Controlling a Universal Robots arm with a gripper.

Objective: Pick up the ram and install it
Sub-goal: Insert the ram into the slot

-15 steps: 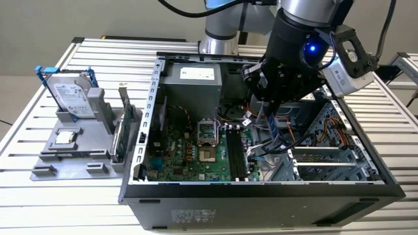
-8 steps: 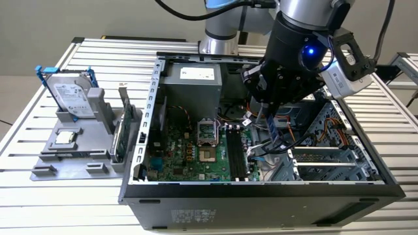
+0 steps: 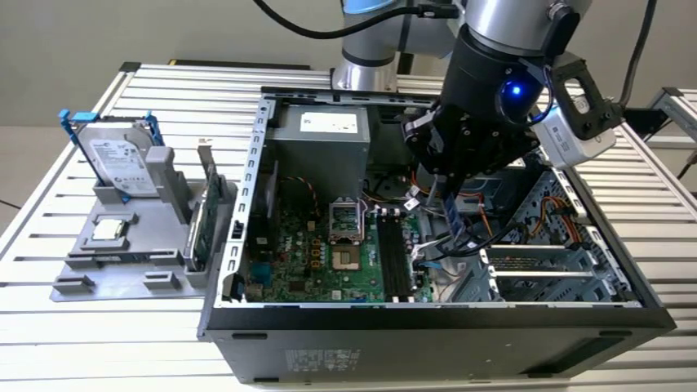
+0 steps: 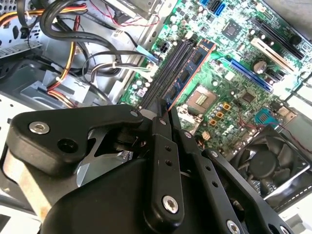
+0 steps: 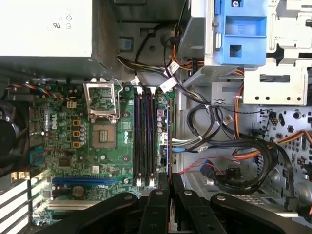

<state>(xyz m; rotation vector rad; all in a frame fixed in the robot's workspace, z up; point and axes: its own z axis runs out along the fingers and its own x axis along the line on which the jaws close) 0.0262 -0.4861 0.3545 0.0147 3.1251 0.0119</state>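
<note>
Gripper (image 5: pixel 170 181) fingers closed on the ram (image 4: pixel 187 73), held on edge just beside the memory slots (image 5: pixel 144 141) near the motherboard (image 5: pixel 105 165) edge.

The exterior view stands off and above the computer case (image 3: pixel 436 347), at one of its long sides, looking down into its open side. Both wrist views sit close over the case's motherboard (image 5: pixel 112 168), behind the gripper (image 5: pixel 169 178): the first faces squarely down, the second aslant. They share the memory slots (image 5: pixel 145 136) and CPU socket (image 5: pixel 104 135).
</note>
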